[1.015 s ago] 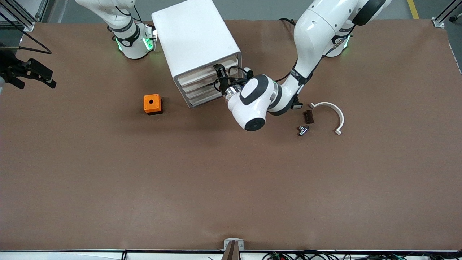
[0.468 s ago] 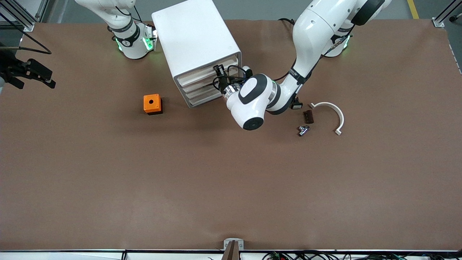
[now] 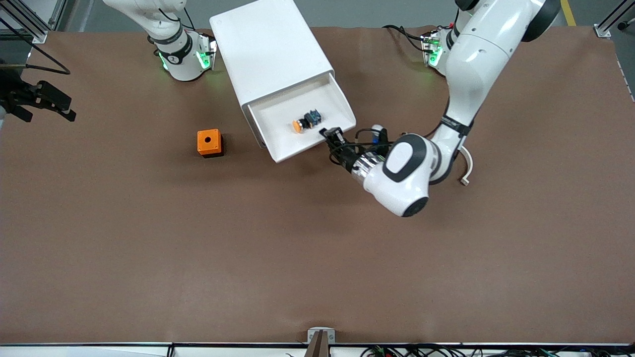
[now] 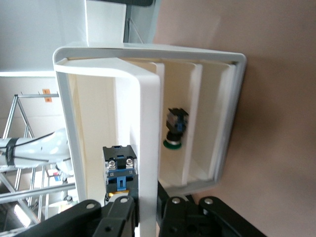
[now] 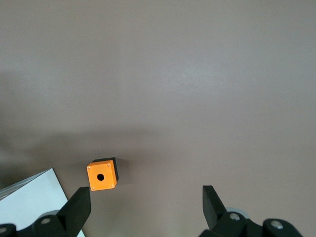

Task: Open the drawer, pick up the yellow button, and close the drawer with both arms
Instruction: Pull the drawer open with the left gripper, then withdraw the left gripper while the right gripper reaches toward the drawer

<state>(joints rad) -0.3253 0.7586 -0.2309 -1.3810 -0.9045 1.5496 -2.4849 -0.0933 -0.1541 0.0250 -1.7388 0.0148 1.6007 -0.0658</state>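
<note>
The top drawer (image 3: 278,119) of the white cabinet (image 3: 268,49) stands pulled out. The button (image 3: 300,124), with an orange cap and a black-and-blue body, lies in it. My left gripper (image 3: 331,137) is shut on the drawer's front wall at the corner toward the left arm's end. In the left wrist view the fingers (image 4: 121,210) clamp that wall (image 4: 148,148), and the button (image 4: 118,168) lies just inside it. My right gripper (image 3: 67,109) is open and empty, held high over the right arm's end of the table. Its wrist view shows it (image 5: 145,197) open above the table.
An orange cube with a hole (image 3: 209,143) sits on the table beside the cabinet, toward the right arm's end; it also shows in the right wrist view (image 5: 101,174). A white curved part (image 3: 467,166) lies partly hidden by the left arm. A green-capped part (image 4: 175,128) shows at a lower drawer.
The left gripper has pulled the top drawer out toward the front camera, and the button has come into view. The right gripper has stayed in place.
</note>
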